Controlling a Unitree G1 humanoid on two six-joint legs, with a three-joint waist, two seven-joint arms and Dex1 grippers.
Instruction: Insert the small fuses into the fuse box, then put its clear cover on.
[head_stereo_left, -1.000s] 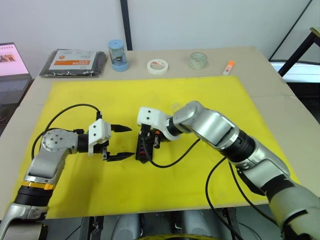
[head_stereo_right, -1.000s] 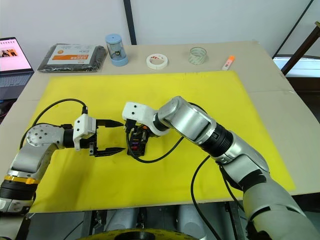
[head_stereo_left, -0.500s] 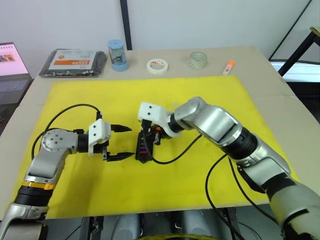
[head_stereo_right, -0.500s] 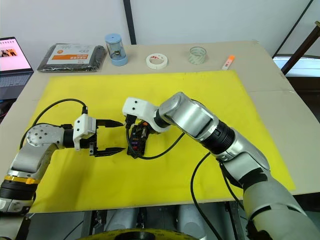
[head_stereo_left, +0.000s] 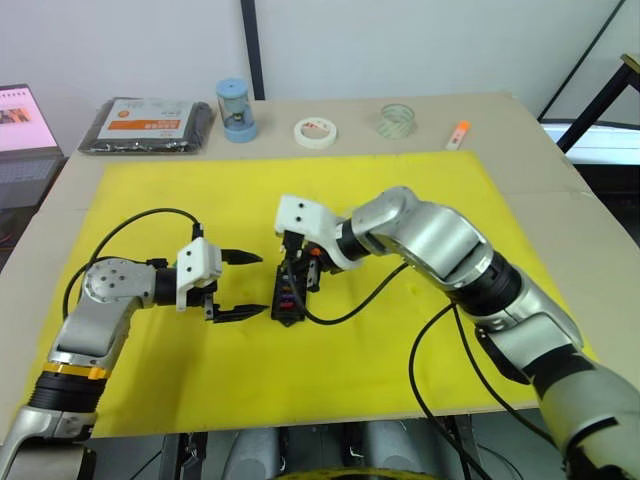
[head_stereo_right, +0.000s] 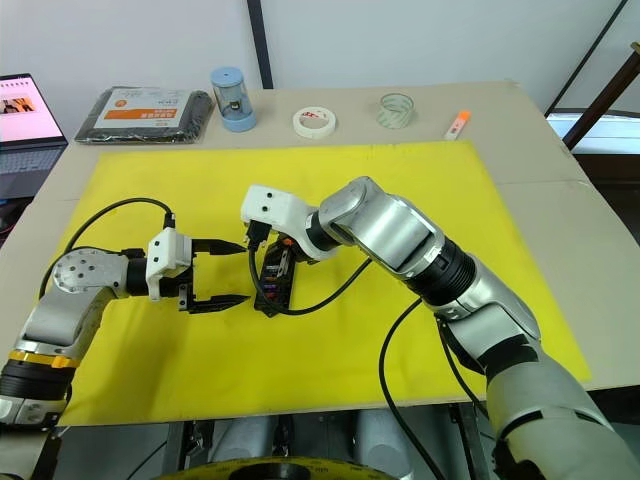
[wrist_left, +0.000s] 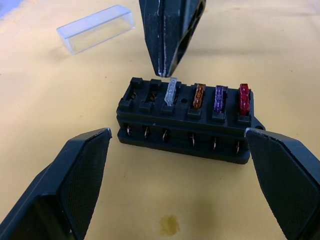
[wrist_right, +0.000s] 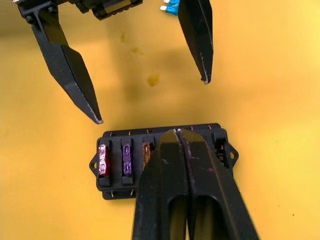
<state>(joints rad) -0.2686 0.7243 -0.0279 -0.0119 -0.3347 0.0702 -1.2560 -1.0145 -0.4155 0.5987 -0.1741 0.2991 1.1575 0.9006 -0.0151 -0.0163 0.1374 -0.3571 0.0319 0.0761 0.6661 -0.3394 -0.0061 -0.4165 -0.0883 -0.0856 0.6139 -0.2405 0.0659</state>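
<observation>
**Seating fuses in the black block**

Covering most of the tan table (head_stereo_left: 560, 190) is a big yellow mat (head_stereo_left: 400, 190); everything for the job sits on it. R arm reaches across to mat centre, its gripper (wrist_left: 165, 67) w/ both black fingers pressed together, tip just above the clear fuse. L gripper (head_stereo_left: 240, 285) hangs just beside the box on the robot's left, fingers spread wide, holding nothing. Small black plastic fuse box (wrist_left: 186, 120) rests flat on mat btwn the two grippers. Transparent rectangular plastic cover (wrist_left: 96, 28) lies on mat near the box, apart from it, not fitted. Four small blade fuses stand in the slots (wrist_left: 206, 97): clear, tan, purple, red; two slots at one end open. One teal fuse (wrist_right: 171, 7) lies loose on mat.
</observation>
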